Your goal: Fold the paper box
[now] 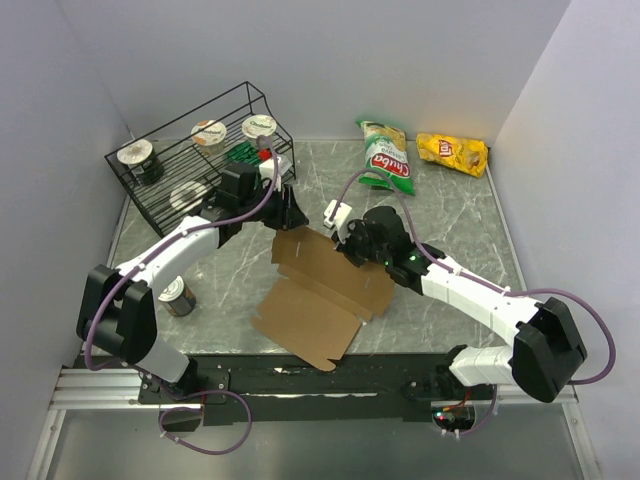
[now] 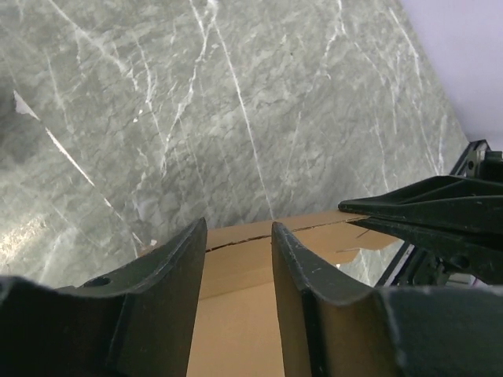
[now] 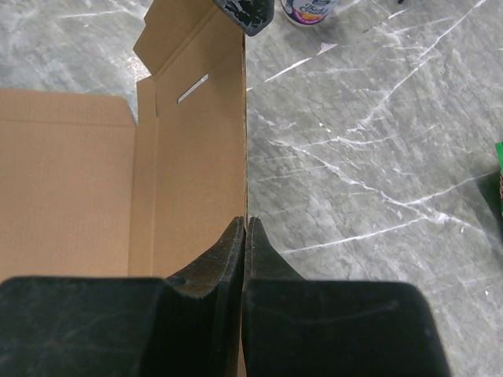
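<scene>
A: Where does the paper box [image 1: 318,295] lie?

B: In the middle of the table [image 1: 470,230], between the two arms. Most of the sheet is flat and open, but its far panel looks tipped up off the surface.

A: And the right gripper [image 3: 245,225]?

B: It is pinched tight on the thin edge of that far panel, near its middle. The wrist view shows the cardboard running straight into the closed fingers.

A: The left gripper [image 2: 238,229]?

B: It sits at the far left corner of the same panel, fingers partly apart, the cardboard edge in line with the gap. It has no visible hold on anything.

A: Which step is this, then?

B: Most likely raising the far wall along its crease, early in the fold. The near flaps and tabs lie unfolded.

A: And next?

B: The left fingers would need to seat on the edge. Then both arms should turn the panel evenly about the crease, so the sheet neither twists nor drags.
</scene>
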Controlling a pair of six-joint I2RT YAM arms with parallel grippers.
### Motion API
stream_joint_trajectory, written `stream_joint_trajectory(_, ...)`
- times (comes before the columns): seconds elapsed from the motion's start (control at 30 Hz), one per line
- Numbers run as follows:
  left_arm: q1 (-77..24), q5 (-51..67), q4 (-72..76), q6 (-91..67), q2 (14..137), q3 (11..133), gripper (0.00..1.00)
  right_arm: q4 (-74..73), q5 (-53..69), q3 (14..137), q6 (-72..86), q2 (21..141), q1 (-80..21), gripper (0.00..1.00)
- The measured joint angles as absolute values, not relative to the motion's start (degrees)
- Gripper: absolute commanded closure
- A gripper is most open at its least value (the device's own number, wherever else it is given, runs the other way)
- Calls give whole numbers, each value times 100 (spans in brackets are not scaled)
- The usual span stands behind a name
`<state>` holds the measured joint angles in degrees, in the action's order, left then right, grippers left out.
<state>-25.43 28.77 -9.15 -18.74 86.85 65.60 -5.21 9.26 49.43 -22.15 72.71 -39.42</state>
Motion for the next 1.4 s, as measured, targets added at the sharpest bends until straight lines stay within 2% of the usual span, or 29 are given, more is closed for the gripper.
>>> stream_joint_trajectory(0.07, -2589, 2749, -947, -1896, 8685, 6563, 53, -519, 886, 4943, -2215, 7297, -3951, 100)
stream_joint_trajectory(0.1, -2613, 2674, -980, -1903, 8685, 6563, 44, -519, 869, 4943, -2217, 7317, -3951, 100)
stream_joint_trajectory(0.17, -2659, 2515, -1031, -1918, 8685, 6563, 34, -517, 845, 4943, -2217, 7345, -3951, 100)
stream_joint_trajectory(0.2, -2683, 2418, -1041, -1938, 8685, 6563, 26, -519, 836, 4941, -2215, 7352, -3951, 100)
stream_joint_trajectory(0.3, -2733, 2165, -1072, -1949, 8685, 6569, 20, -519, 816, 4934, -2215, 7371, -3957, 100)
stream_joint_trajectory(0.43, -2742, 1966, -1114, -1938, 8685, 6591, 18, -513, 819, 4934, -2215, 7387, -3957, 100)
stream_joint_trajectory(0.7, -2720, 1968, -1205, -1883, 8875, 6751, 27, -508, 764, 4934, -2215, 7391, -3957, 100)
stream_joint_trajectory(0.87, -2720, 1944, -1188, -1802, 8888, 6751, 45, -508, 711, 4919, -2213, 7411, -3955, 100)
stream_joint_trajectory(1.17, -2770, 1745, -1190, -1719, 8886, 6676, 59, -558, 617, 4917, -2213, 7413, -3955, 100)
stream_joint_trajectory(1.4, -3039, 1712, -1190, -1802, 8674, 6493, 65, -596, 434, 4917, -2196, 7529, -3948, 100)
